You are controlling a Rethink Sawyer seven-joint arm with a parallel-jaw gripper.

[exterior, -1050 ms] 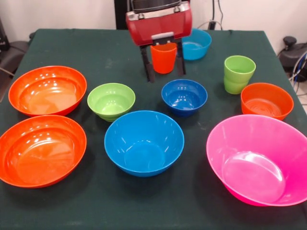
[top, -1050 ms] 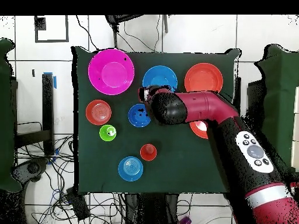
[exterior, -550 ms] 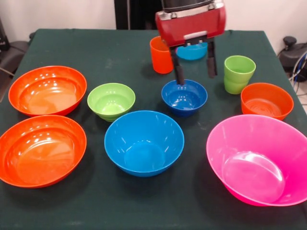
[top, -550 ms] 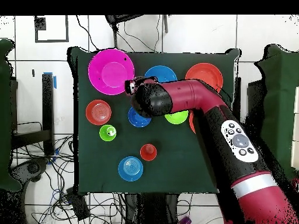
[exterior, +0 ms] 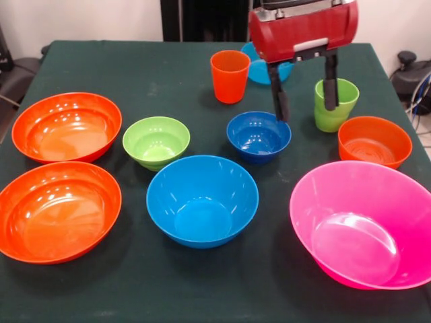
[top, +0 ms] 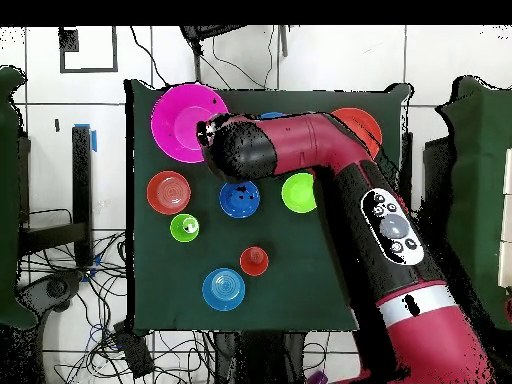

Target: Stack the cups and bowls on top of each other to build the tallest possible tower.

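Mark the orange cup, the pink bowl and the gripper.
orange cup (exterior: 229, 79), front view, on its side wall.
pink bowl (exterior: 350, 176), front view, on its far rim.
gripper (exterior: 304, 101), front view, midway between its fingertips.

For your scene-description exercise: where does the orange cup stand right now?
In the front view the orange cup stands upright toward the table's far edge, just left of the light blue bowl and behind the dark blue bowl, apart from the open gripper.

The claw (exterior: 303, 101) is held empty above the table with its two black fingers (exterior: 279, 93) pointed down at a tilt and spread apart, carried under a red wrist housing, while the red and black arm (top: 340, 170) is stretched out behind it.
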